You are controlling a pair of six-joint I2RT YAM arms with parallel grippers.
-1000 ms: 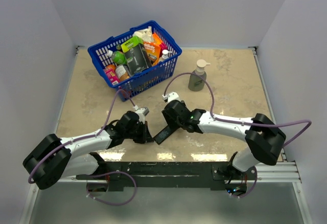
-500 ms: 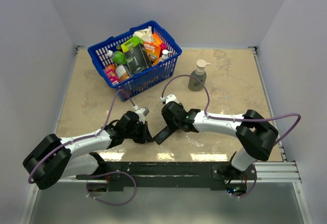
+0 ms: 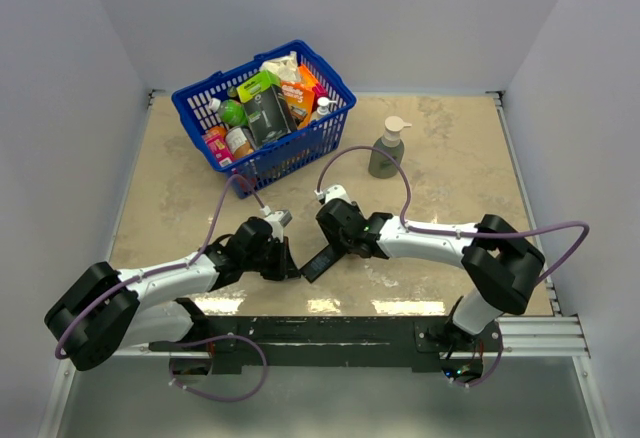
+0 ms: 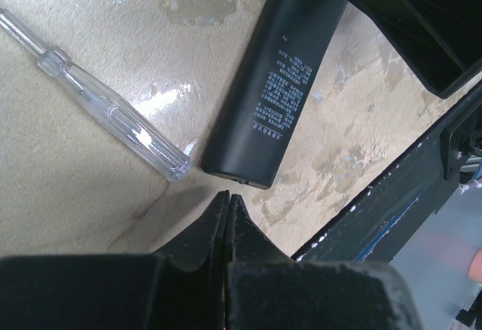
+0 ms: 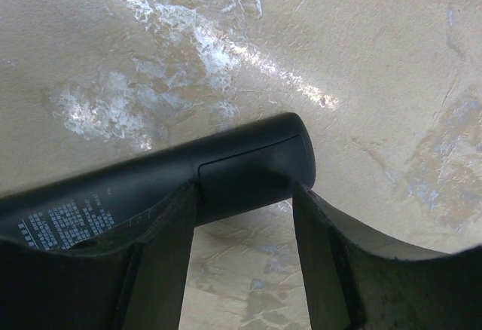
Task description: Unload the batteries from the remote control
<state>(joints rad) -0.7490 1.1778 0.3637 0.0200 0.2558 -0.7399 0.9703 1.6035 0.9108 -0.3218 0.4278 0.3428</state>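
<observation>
The black remote control [image 3: 319,262] lies flat on the table between my two grippers, printed back face up [image 4: 282,81]. Its cover panel [image 5: 248,168] sits closed at the rounded far end, so the batteries are hidden. My right gripper [image 5: 245,194] is open low over that end. One of its fingers [image 5: 162,228] overlaps the remote's body, and the other finger [image 5: 324,232] stands just past the rounded tip. My left gripper [image 4: 228,194] is shut on nothing, its tips pointing at the remote's near end with a small gap between.
A clear-handled screwdriver [image 4: 98,100] lies on the table left of the remote's near end. A blue basket [image 3: 290,153] full of groceries stands at the back left, with a soap pump bottle [image 3: 386,153] at the back centre. The black base rail [image 3: 320,336] runs along the near edge.
The right arm's elbow swung left and its gripper shifted slightly along the remote's far end. The left arm has stayed still.
</observation>
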